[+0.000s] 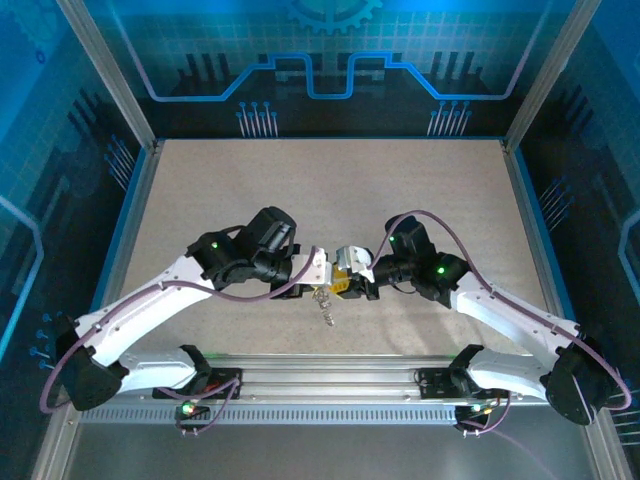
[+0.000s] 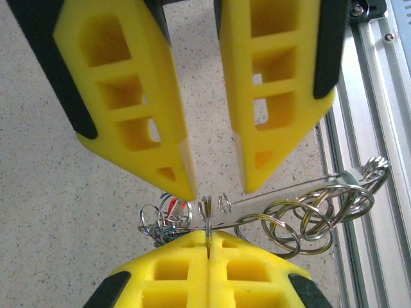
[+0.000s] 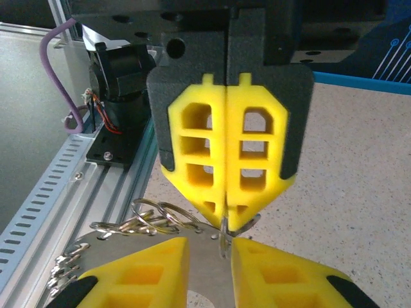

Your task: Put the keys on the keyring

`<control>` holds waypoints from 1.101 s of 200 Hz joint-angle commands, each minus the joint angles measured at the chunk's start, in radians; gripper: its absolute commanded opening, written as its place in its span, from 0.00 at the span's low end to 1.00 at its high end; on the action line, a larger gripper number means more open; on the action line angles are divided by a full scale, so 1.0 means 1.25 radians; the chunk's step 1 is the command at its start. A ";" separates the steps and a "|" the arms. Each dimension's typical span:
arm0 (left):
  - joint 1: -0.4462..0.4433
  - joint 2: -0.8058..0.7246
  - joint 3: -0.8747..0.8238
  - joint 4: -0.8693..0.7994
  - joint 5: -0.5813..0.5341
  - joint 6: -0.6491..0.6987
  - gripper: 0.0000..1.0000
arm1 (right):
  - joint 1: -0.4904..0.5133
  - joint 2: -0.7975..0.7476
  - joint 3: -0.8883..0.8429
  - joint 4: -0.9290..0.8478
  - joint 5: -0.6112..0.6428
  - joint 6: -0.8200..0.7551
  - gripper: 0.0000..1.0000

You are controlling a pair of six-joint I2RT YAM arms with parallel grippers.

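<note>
Left end effector (image 2: 209,236) clamps shut on a small ring on the flat metal keyring (image 2: 209,217), keys (image 2: 167,212) bunched beside it, while the right end effector (image 2: 218,189) faces it, jaws parted

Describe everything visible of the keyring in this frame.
The keyring is a thin grey metal plate with rings along its edge, held roughly level near the rail. Larger split rings hang at one end, small tangled rings with a red bit at the other. The left gripper is shut on a small ring at the plate's edge; the right gripper, open, flanks it.
</note>
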 commanded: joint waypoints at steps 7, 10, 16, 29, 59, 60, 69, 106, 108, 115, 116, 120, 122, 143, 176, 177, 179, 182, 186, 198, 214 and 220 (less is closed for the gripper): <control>-0.004 0.005 0.035 0.004 0.010 -0.018 0.00 | 0.002 0.010 0.010 0.013 -0.028 0.014 0.26; -0.005 0.006 0.036 0.004 0.010 -0.018 0.00 | 0.001 0.012 0.010 0.014 -0.027 0.015 0.26; -0.004 0.005 0.036 0.006 0.011 -0.022 0.00 | 0.003 0.012 0.010 0.016 -0.024 0.016 0.26; -0.005 0.002 0.034 0.013 0.019 -0.028 0.00 | 0.004 0.013 0.005 0.022 -0.013 0.020 0.26; -0.004 -0.015 0.016 0.046 0.046 -0.046 0.00 | 0.003 0.014 0.000 0.046 0.010 0.034 0.25; -0.003 -0.016 0.016 0.046 0.046 -0.046 0.00 | 0.003 0.014 0.000 0.047 0.010 0.035 0.25; -0.003 -0.018 0.013 0.051 0.051 -0.050 0.00 | 0.005 0.018 0.000 0.053 0.010 0.038 0.24; -0.001 -0.029 0.004 0.068 0.066 -0.065 0.00 | 0.010 0.021 -0.007 0.070 0.027 0.045 0.22; -0.001 -0.030 0.004 0.069 0.066 -0.065 0.00 | 0.010 0.021 -0.008 0.071 0.028 0.045 0.22; -0.001 -0.033 0.000 0.073 0.069 -0.067 0.00 | 0.011 0.021 -0.010 0.072 0.032 0.046 0.22; -0.001 -0.034 0.000 0.073 0.069 -0.068 0.00 | 0.011 0.020 -0.010 0.073 0.033 0.046 0.22; 0.000 -0.036 -0.002 0.075 0.070 -0.068 0.00 | 0.011 0.019 -0.011 0.074 0.035 0.046 0.21; 0.000 -0.036 -0.003 0.075 0.070 -0.070 0.00 | 0.011 0.019 -0.011 0.074 0.037 0.046 0.21; 0.002 -0.041 -0.006 0.083 0.074 -0.075 0.00 | 0.011 0.013 -0.013 0.074 0.043 0.044 0.10; 0.002 -0.053 -0.022 0.103 0.074 -0.093 0.03 | 0.011 0.005 -0.026 0.104 0.043 0.058 0.00; 0.003 -0.055 -0.024 0.104 0.074 -0.093 0.03 | 0.011 0.004 -0.028 0.106 0.042 0.059 0.00; 0.004 -0.056 -0.026 0.105 0.073 -0.095 0.04 | 0.011 0.000 -0.030 0.114 0.041 0.062 0.00; 0.004 -0.061 -0.032 0.109 0.071 -0.099 0.05 | 0.011 -0.003 -0.036 0.125 0.040 0.065 0.00; 0.005 -0.066 -0.039 0.114 0.069 -0.102 0.07 | 0.011 -0.010 -0.044 0.143 0.039 0.069 0.00; 0.007 -0.087 -0.063 0.132 0.061 -0.115 0.14 | 0.011 -0.033 -0.072 0.201 0.039 0.083 0.00; 0.011 -0.122 -0.099 0.154 0.048 -0.134 0.21 | 0.010 -0.057 -0.096 0.250 0.031 0.088 0.00; 0.012 -0.136 -0.113 0.164 0.046 -0.144 0.24 | 0.008 -0.064 -0.100 0.261 0.028 0.087 0.00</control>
